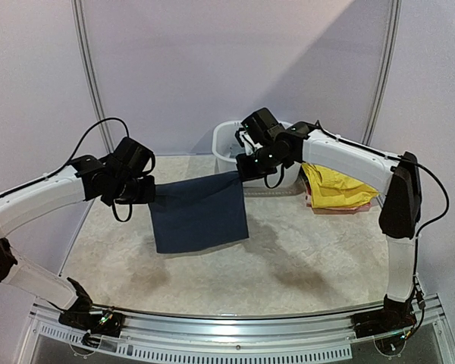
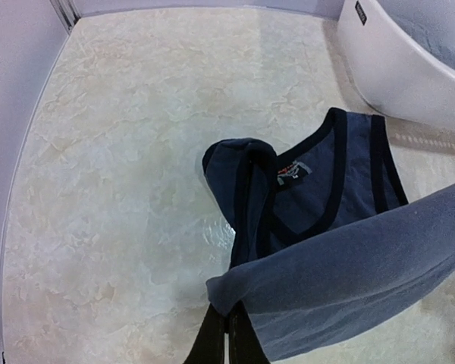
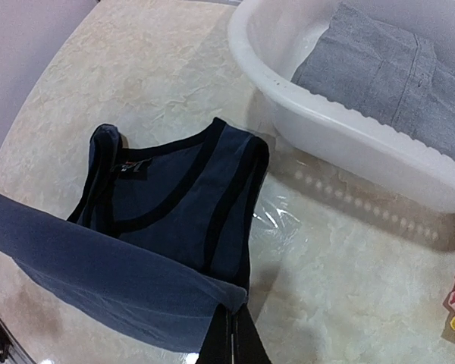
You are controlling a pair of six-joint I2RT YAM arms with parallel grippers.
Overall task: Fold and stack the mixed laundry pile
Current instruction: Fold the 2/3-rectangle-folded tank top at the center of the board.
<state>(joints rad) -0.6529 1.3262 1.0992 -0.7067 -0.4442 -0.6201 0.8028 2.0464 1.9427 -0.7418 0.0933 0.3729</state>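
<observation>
A navy tank top (image 1: 199, 214) hangs stretched in the air between both arms, its lower part draping down toward the table. My left gripper (image 1: 149, 189) is shut on its left corner; in the left wrist view the cloth (image 2: 341, 258) is pinched at my left gripper (image 2: 227, 322). My right gripper (image 1: 243, 173) is shut on the right corner, seen pinching the cloth (image 3: 167, 220) at my right gripper (image 3: 231, 322). Grey trousers (image 3: 394, 76) lie in the white basin (image 1: 226, 149). Yellow and reddish clothes (image 1: 335, 189) lie at the right.
The white basin (image 3: 341, 129) stands at the back of the marbled table (image 1: 303, 258), close behind the right gripper. Grey walls close the table at the left and the back.
</observation>
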